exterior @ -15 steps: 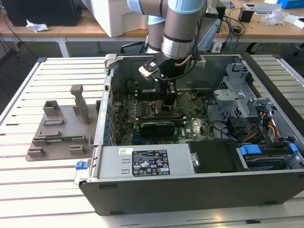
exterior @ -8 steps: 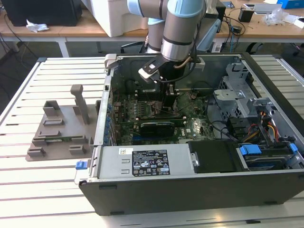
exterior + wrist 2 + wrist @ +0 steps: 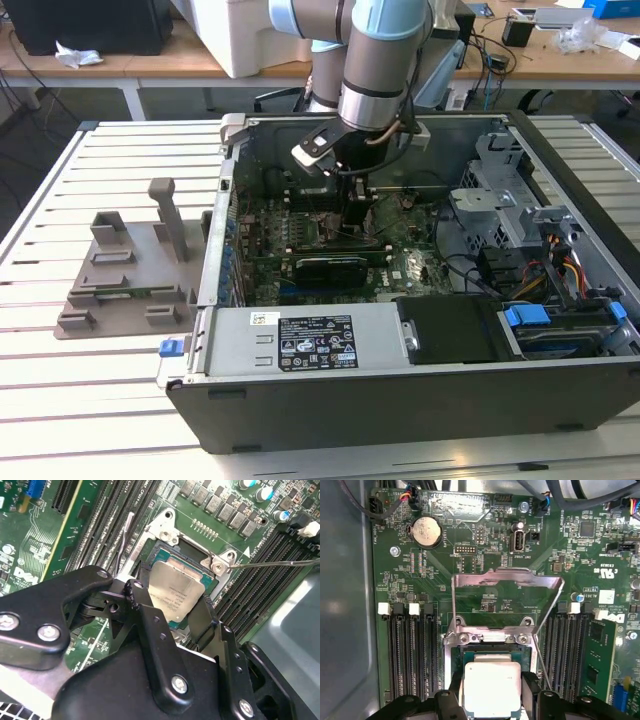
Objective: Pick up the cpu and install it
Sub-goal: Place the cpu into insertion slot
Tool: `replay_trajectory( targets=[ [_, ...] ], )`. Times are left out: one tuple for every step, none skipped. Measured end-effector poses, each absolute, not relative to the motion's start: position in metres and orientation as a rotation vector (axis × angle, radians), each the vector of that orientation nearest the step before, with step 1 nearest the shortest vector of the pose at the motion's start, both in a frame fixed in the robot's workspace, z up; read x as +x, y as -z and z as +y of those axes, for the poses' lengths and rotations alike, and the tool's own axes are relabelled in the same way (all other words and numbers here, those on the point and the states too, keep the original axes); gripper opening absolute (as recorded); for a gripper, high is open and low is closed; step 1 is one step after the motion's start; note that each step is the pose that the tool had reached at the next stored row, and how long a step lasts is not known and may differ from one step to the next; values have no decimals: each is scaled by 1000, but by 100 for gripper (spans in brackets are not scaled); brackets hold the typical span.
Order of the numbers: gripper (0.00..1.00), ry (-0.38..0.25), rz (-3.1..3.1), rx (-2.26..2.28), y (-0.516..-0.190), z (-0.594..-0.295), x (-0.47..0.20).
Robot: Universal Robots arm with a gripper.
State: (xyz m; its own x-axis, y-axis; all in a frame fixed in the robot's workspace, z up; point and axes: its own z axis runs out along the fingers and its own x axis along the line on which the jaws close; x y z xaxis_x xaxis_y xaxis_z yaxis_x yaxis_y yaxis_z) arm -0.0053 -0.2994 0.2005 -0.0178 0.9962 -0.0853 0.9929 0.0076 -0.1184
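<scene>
The cpu (image 3: 177,592) (image 3: 492,680) is a small square chip with a silvery metal top on a green board. It lies level at the socket (image 3: 165,527) on the motherboard; I cannot tell whether it is fully seated. My gripper (image 3: 170,601) (image 3: 492,692) hangs straight over it, and its black fingers (image 3: 142,610) press against two opposite edges of the chip. The socket's metal load plate (image 3: 507,582) stands flipped open and the wire lever (image 3: 280,563) is swung aside. In the exterior view the gripper (image 3: 358,200) reaches deep into the open computer case (image 3: 400,400).
Memory slots (image 3: 410,650) flank the socket, with a green memory stick (image 3: 600,655) in one. A long black expansion card (image 3: 330,265) lies close to the gripper. The grey plastic holder (image 3: 130,270) stands on the slatted table at the exterior view's left. A drive cage (image 3: 560,320) and cables crowd the exterior view's right.
</scene>
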Motion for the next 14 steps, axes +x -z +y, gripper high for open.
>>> replay_trajectory(
  targets=[
    [54,-226,-2214,-2186,-200,-299,-5],
    [54,-225,-2214,-2185,-199,-299,-5],
    [54,-226,-2214,-2186,-198,-299,-5],
    [54,-226,-2214,-2186,-198,-299,-5],
    [54,-225,-2214,-2186,-198,-299,-5],
    [54,-225,-2214,-2186,-198,-301,-5],
    [54,-225,-2213,-2186,-198,-302,-5],
    [54,-224,-2213,-2186,-198,-303,-5],
    [54,-224,-2212,-2187,-198,-303,-5],
    [54,-224,-2211,-2188,-198,-303,-5],
    [54,-225,-2210,-2188,-198,-303,-5],
    [54,-225,-2210,-2188,-198,-303,-5],
    [54,-225,-2210,-2188,-198,-303,-5],
    [54,-225,-2210,-2188,-198,-303,-5]
  ],
)
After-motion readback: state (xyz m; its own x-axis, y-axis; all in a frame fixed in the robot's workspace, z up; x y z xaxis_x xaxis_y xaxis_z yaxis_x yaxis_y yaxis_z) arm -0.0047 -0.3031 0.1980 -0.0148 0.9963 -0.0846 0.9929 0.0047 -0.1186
